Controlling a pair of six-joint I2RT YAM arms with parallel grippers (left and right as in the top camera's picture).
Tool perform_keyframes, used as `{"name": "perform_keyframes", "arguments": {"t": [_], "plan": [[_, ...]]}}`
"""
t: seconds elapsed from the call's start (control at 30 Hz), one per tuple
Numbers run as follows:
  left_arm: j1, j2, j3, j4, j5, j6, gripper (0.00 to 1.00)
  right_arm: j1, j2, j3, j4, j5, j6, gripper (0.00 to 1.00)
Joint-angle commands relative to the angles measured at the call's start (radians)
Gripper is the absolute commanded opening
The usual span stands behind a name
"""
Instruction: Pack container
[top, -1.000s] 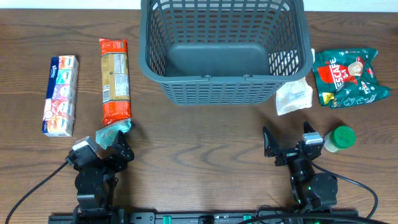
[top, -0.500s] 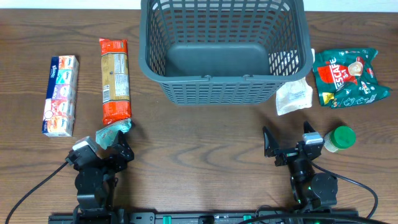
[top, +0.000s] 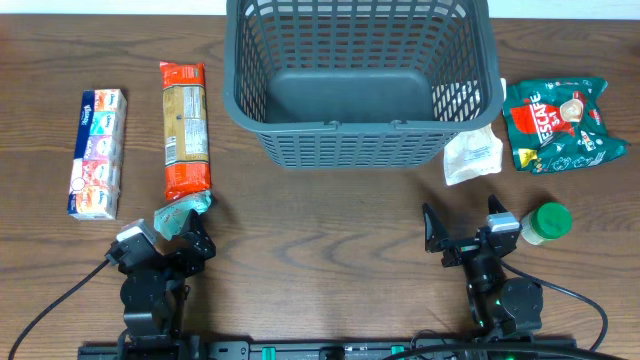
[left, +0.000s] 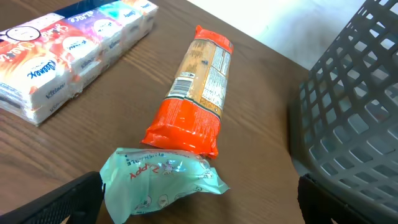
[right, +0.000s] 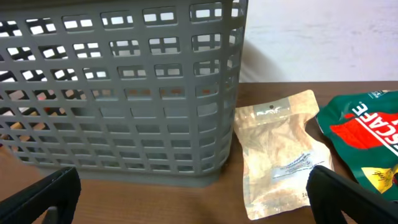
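Note:
The dark grey slotted basket (top: 360, 80) stands at the back middle of the table; it also shows in the left wrist view (left: 354, 112) and the right wrist view (right: 124, 93). Its base is bare. My left gripper (top: 172, 235) is open at the front left, with a mint green packet (top: 185, 212) just ahead of it, also seen in the left wrist view (left: 158, 180). My right gripper (top: 462, 232) is open and empty at the front right, facing the basket and a beige pouch (right: 283, 155).
An orange cracker pack (top: 185, 128) and a tissue multipack (top: 97, 152) lie at the left. The beige pouch (top: 472, 155), a green Nescafe bag (top: 560, 122) and a green-lidded jar (top: 545, 222) lie at the right.

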Motion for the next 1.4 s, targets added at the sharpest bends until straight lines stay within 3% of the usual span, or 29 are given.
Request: {"name": "perform_keyframes", "arguments": {"t": [0.0,0.17,0.43,0.73,0.9,1.2,1.27,1.37], "plan": [[0.005,0.004,-0.017,-0.01,-0.011,-0.011,0.99,0.008,0.001,-0.002,-0.005,-0.011,0.049,0.99],[0.005,0.004,-0.01,-0.006,-0.003,0.019,0.99,0.005,0.01,-0.002,-0.005,-0.013,0.216,0.99],[0.005,0.148,0.124,-0.012,0.011,0.087,0.99,-0.006,0.153,0.124,-0.148,-0.061,0.269,0.99],[0.005,0.618,0.461,-0.103,0.016,0.089,0.99,-0.06,0.447,0.599,-0.511,-0.06,0.146,0.99],[0.005,0.828,0.678,-0.204,0.016,0.094,0.98,-0.158,0.671,0.94,-0.853,-0.047,0.115,0.99],[0.005,0.93,0.785,-0.249,0.016,0.094,0.99,-0.308,0.985,1.345,-1.249,-0.12,0.021,0.99],[0.005,0.929,0.785,-0.251,0.016,0.094,0.98,-0.308,1.02,1.396,-1.275,-0.11,-0.035,0.99],[0.005,0.929,0.785,-0.263,0.016,0.094,0.99,-0.336,1.083,1.469,-1.275,-0.042,0.035,0.99]]}}
